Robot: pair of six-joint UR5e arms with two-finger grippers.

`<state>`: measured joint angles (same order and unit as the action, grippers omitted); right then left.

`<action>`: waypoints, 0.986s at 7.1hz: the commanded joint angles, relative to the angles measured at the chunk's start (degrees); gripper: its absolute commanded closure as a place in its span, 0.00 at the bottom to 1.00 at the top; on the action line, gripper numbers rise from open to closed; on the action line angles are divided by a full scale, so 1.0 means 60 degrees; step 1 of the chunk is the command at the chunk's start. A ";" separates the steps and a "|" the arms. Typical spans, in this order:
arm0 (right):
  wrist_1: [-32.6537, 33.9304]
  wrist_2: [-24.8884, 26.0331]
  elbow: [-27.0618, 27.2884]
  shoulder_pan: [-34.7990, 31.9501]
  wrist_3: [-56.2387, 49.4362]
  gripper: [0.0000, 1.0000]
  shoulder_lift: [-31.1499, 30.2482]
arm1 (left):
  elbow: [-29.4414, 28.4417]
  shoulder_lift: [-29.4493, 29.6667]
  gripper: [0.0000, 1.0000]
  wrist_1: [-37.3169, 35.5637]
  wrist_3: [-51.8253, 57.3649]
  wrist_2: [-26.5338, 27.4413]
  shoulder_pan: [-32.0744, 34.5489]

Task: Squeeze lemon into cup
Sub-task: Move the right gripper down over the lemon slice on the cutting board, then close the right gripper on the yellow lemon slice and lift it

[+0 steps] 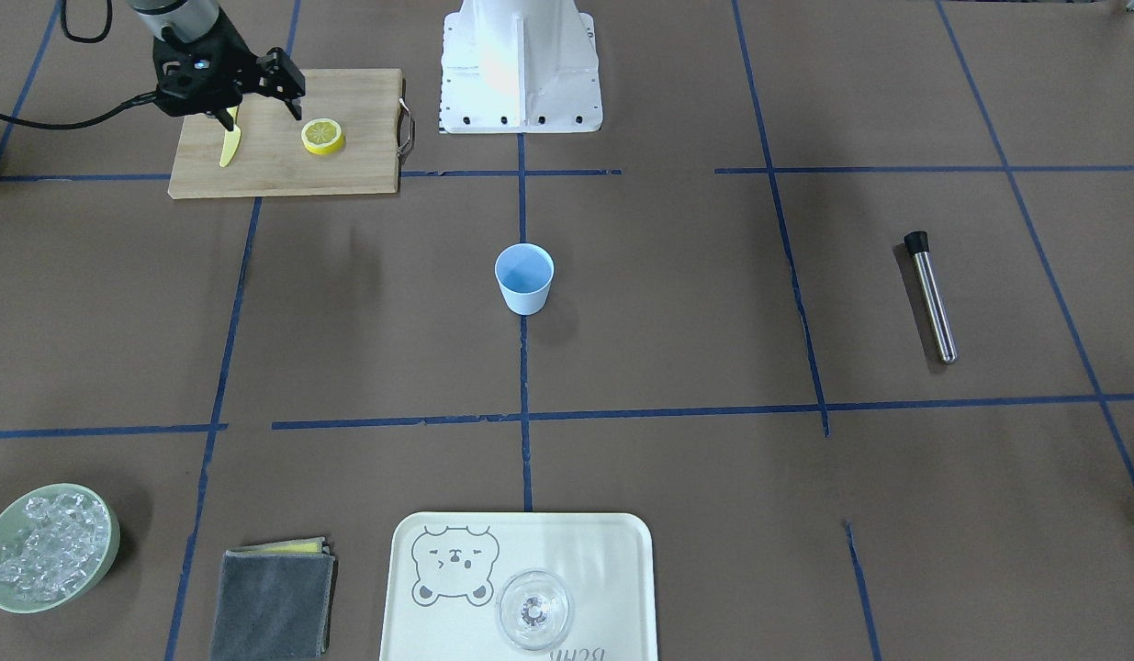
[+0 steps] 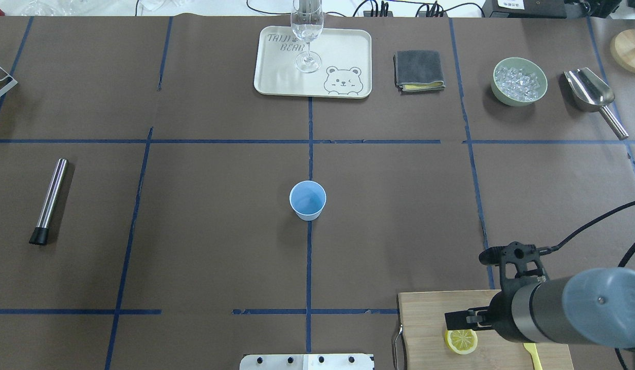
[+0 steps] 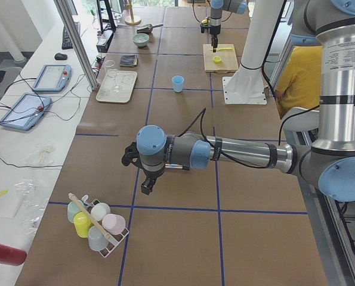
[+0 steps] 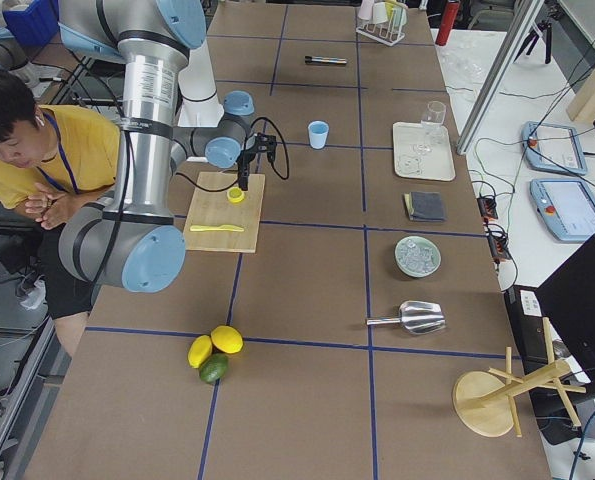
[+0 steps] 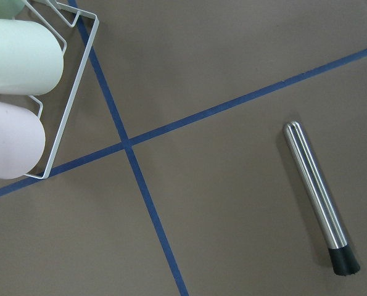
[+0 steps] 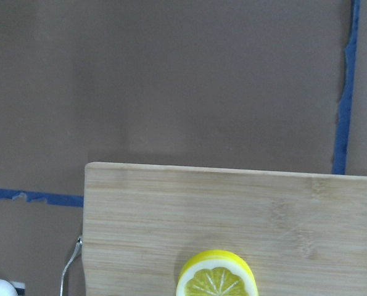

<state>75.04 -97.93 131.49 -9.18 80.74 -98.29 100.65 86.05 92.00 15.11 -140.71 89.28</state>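
Observation:
The lemon [image 1: 322,136] is a round yellow slice lying cut face up on the wooden cutting board [image 1: 346,174]. It also shows in the overhead view [image 2: 461,340] and at the bottom edge of the right wrist view [image 6: 217,282]. The light-blue cup [image 1: 524,277] stands upright at the table's centre [image 2: 307,200]. My right gripper [image 1: 259,103] is open and empty, and hovers over the board just beside the lemon [image 2: 471,288]. My left gripper [image 3: 138,173] shows only in the exterior left view, far from the cup. It is open.
A yellow plastic knife [image 1: 229,142] lies on the board under the right gripper. A steel muddler [image 2: 50,200] lies at the left. At the far edge are a tray [image 2: 276,77] with a glass [image 2: 307,31], a grey cloth [image 2: 419,70], a bowl of ice [image 2: 519,81] and a scoop [image 2: 590,90]. A cup rack [image 5: 66,117] is near the left gripper.

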 commanded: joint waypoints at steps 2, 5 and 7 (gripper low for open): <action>-0.0040 0.0545 -0.0763 0.0563 0.0328 0.01 0.0269 | 0.0203 -0.0016 0.00 -0.0011 0.0001 0.0000 0.0033; -0.0055 0.0531 -0.1127 0.0563 0.0734 0.02 0.0267 | 0.0392 -0.0016 0.00 -0.0011 0.0001 0.0000 0.0062; -0.0260 0.0472 -0.1129 0.0577 0.0811 0.04 0.0209 | 0.0511 -0.0016 0.00 -0.0026 0.0001 0.0000 0.0091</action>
<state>73.89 -94.86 124.94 -5.77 85.16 -96.95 103.41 85.96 91.88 15.12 -140.71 89.72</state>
